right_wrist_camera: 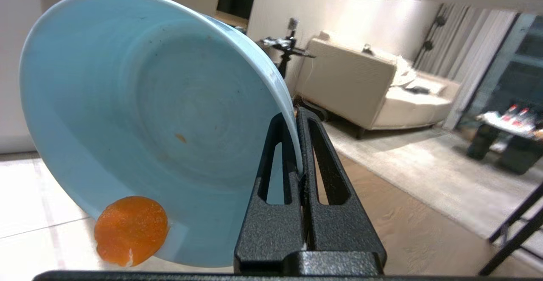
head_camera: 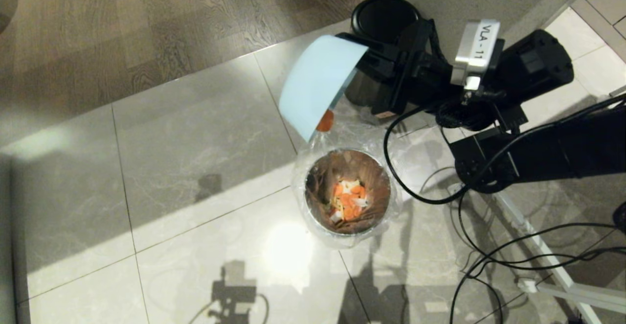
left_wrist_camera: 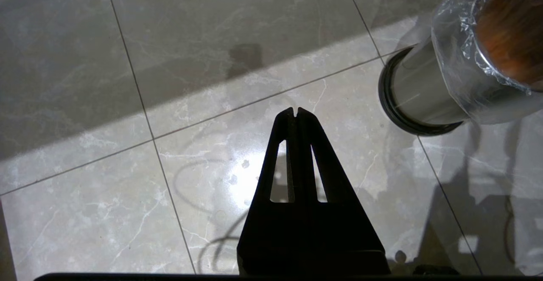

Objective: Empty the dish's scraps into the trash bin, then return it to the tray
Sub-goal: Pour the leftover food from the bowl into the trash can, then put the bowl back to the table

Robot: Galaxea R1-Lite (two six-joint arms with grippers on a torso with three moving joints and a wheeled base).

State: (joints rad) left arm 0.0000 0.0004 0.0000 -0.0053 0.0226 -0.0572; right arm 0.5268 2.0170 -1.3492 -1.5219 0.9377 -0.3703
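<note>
Black-lidded bin (head_camera: 382,18) behind tipped dish (head_camera: 315,86).

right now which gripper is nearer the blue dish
Right. The right gripper is shut on the dish at its rim, holding it tipped above the trash bin. The left gripper is shut, empty, over bare floor tiles beside the bin, away from the dish.

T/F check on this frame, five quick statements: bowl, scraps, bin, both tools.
1. The right tool pinches the rim of the small pale-blue bowl. True.
2. The bowl is fully empty. False: one orange carrot slice clings at its lower rim.
3. Carrot scraps lie in the bag-lined round metal bin. True.
4. The bowl sits level. False: it is tipped steeply.
5. The left tool holds the bin. False: shut on nothing, over floor tiles.
</note>
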